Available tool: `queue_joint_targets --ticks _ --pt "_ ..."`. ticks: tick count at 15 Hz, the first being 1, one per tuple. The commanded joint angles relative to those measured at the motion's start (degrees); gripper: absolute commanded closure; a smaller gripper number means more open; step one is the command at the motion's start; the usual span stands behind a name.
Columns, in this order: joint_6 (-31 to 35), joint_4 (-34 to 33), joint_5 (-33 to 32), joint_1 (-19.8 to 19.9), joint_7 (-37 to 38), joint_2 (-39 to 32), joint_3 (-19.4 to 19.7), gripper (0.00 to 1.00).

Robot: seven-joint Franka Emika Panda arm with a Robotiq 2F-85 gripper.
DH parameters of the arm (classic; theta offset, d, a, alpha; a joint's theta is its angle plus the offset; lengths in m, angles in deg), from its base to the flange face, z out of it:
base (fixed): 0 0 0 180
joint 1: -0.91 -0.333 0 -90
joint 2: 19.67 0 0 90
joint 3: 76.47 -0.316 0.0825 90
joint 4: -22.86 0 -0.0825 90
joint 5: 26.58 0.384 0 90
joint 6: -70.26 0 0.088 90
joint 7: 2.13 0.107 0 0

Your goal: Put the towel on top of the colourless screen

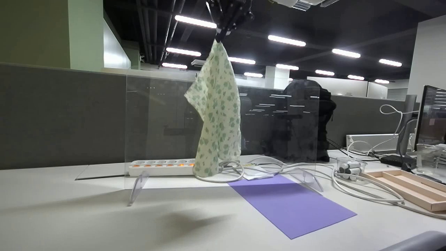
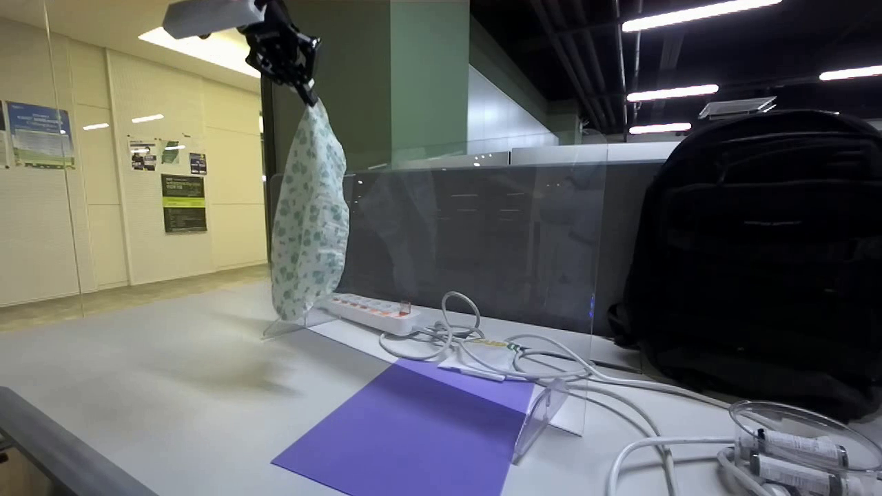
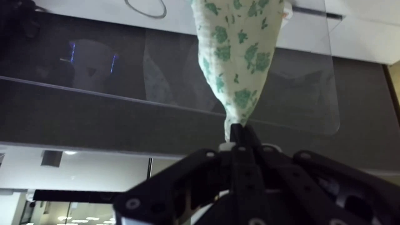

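Note:
The towel, white with green flowers, hangs full length in both exterior views [image 1: 221, 104] [image 2: 310, 213]. It also shows in the wrist view [image 3: 240, 53]. My gripper [image 1: 219, 36] is shut on its top corner, higher than the screen's top edge. The gripper also shows in an exterior view [image 2: 311, 100] and in the wrist view [image 3: 242, 126]. The colourless screen [image 1: 160, 111] is a clear upright panel on two clear feet. It also shows in an exterior view [image 2: 482, 234] and the wrist view [image 3: 306, 103]. The towel hangs on its front side; contact cannot be told.
A purple sheet [image 1: 292, 209] lies partly under the screen. Behind it are a white power strip [image 1: 160, 169], cables [image 2: 551, 365] and a black backpack [image 2: 758, 262] against a grey partition [image 1: 62, 118]. A wooden tray [image 1: 407, 190] and a clear cup [image 2: 799, 448] stand aside.

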Motion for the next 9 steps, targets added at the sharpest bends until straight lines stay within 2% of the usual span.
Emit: queue_joint_targets --ticks 1,7,8,9 --pt "0.9 -3.3 -1.0 6.6 7.2 4.1 -4.2 1.0" --pt "1.3 -10.0 -0.5 18.9 14.4 6.2 -9.8 1.0" --pt "1.3 -7.3 -0.4 14.9 10.8 7.0 -7.5 0.99" --pt "1.3 -8.1 -0.5 16.5 11.6 7.0 -8.1 0.99"
